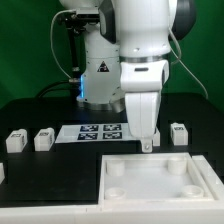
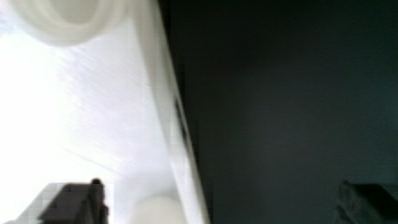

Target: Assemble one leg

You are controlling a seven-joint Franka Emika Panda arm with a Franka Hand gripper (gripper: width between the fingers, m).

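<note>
Shows gripper (image 1: 148,147) spread wide, holding nothing, poised at far edge of white tabletop (image 1: 150,192). Places one white leg (image 1: 178,132) nearby on black table (image 1: 30,190), toward exterior view's right, and two further legs (image 1: 43,139) at its left.

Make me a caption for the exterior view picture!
Robot gripper hangs open over the white tabletop, with loose legs lying nearby.
</note>
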